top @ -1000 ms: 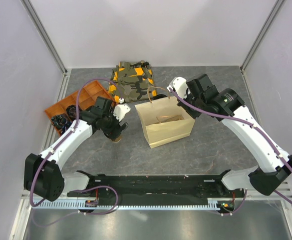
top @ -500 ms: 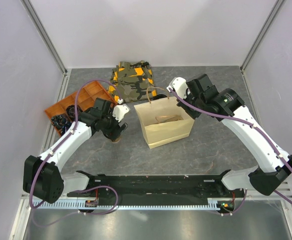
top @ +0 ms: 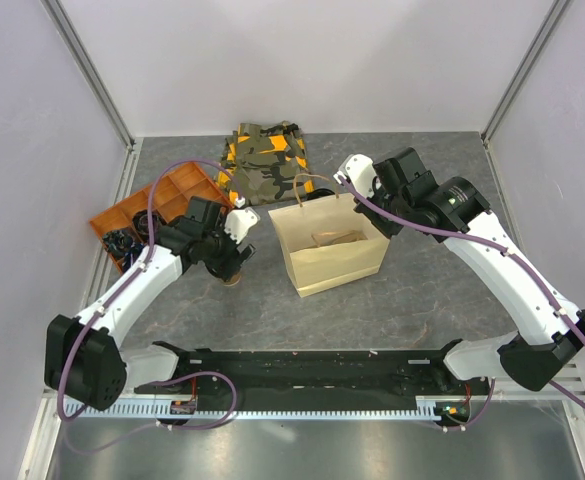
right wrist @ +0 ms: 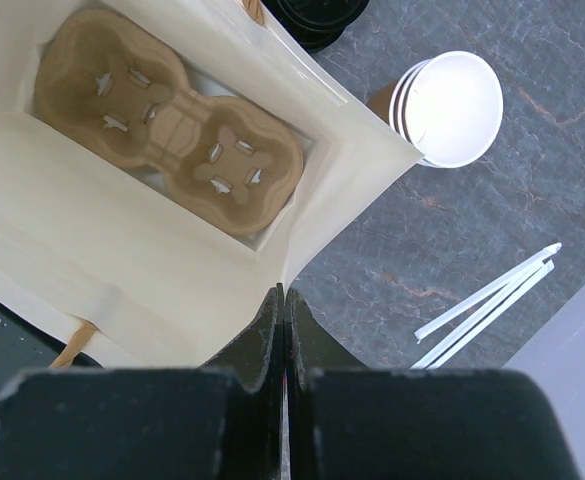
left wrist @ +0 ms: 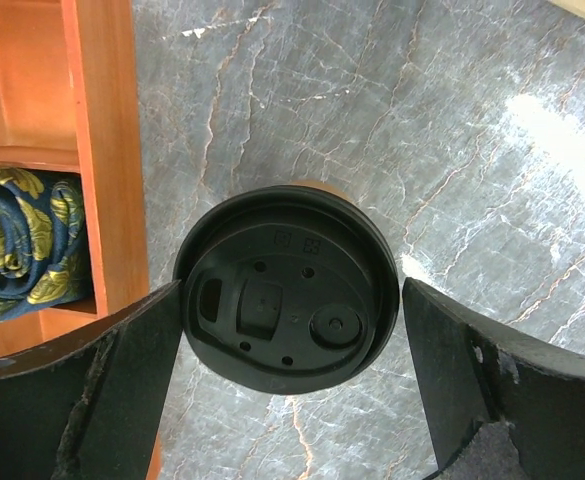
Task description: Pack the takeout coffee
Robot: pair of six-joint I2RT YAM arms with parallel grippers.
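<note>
Two wide-spread fingers (left wrist: 92, 390) of the left gripper (left wrist: 290, 290) flank the takeout coffee (left wrist: 284, 330) standing on the tabletop (left wrist: 372, 120), so grasping is in hand: next close, lift, and carry it to the paper bag (right wrist: 92, 260), whose rim the pressed-together right gripper (right wrist: 284, 310) seems to pinch.

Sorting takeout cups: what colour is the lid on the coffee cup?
The lid is black; left wrist view shows it best.

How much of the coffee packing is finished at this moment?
Done: right gripper pinches the paper bag rim, holding it open; the cup carrier inside is empty. In hand: open left gripper straddles the takeout coffee on the table. Left: grip, lift, place into bag.
</note>
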